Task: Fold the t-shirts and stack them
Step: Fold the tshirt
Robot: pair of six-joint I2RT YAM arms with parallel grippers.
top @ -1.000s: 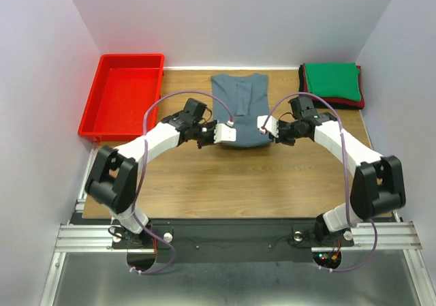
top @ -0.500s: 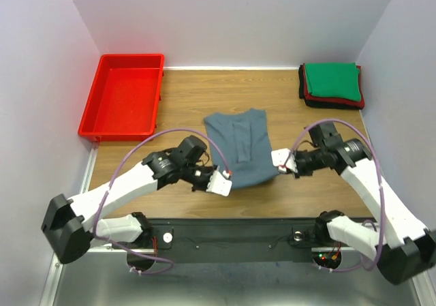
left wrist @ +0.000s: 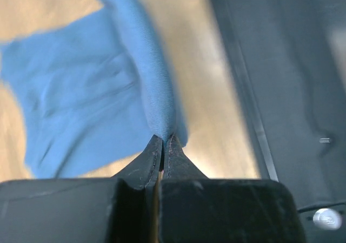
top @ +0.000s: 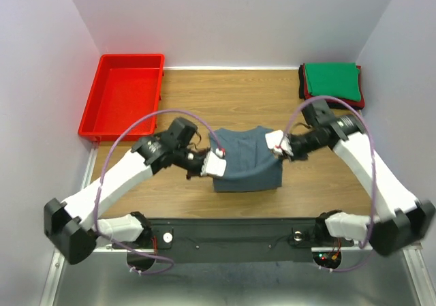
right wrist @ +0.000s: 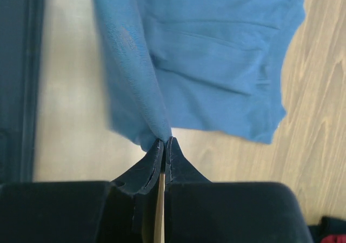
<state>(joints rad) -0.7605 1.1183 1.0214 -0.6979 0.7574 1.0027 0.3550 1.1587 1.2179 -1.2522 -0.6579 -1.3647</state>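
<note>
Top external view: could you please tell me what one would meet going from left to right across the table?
Red tray → left gripper, shut on the shirt's left edge → blue-grey t-shirt → right gripper, shut on its right edge → folded t-shirt stack, green on top.

Wooden table (top: 204, 101), pale lilac walls (top: 231, 20) on three sides, grey metal surface (top: 231, 285) beyond near edge.

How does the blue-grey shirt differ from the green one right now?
The blue-grey shirt sits mid-table, pinched by the left tool and right tool; the green shirt rests untouched in the far right corner. The blue-grey shirt is loosely draped; the green shirt is neatly folded. Both are plain cloth.
</note>
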